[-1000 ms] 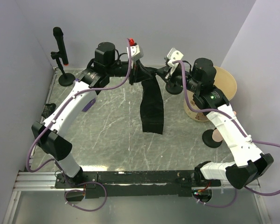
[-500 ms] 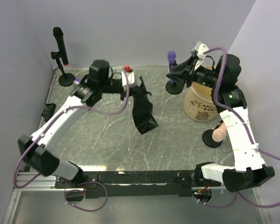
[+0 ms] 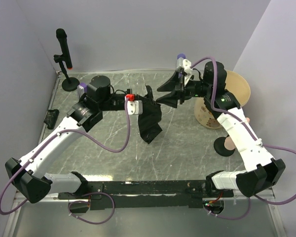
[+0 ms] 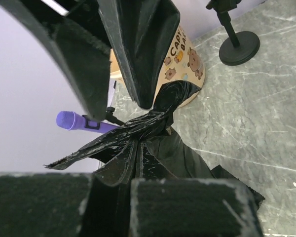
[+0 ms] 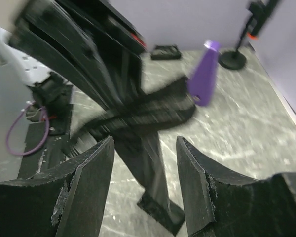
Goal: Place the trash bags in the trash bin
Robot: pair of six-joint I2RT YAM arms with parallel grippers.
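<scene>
The trash bag (image 3: 150, 121) hangs over the middle of the surface (image 3: 108, 153), its top pinched in the left gripper (image 3: 138, 105). The right gripper (image 3: 163, 97), with fingers spread, is just beside the bag's upper edge. The trash bin (image 3: 240, 88) stands further right.

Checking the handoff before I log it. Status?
Left tool shut on trash bag. Right tool open, close by the bag, not gripping. Bag outside bin. Bin partly hidden behind right arm.
</scene>
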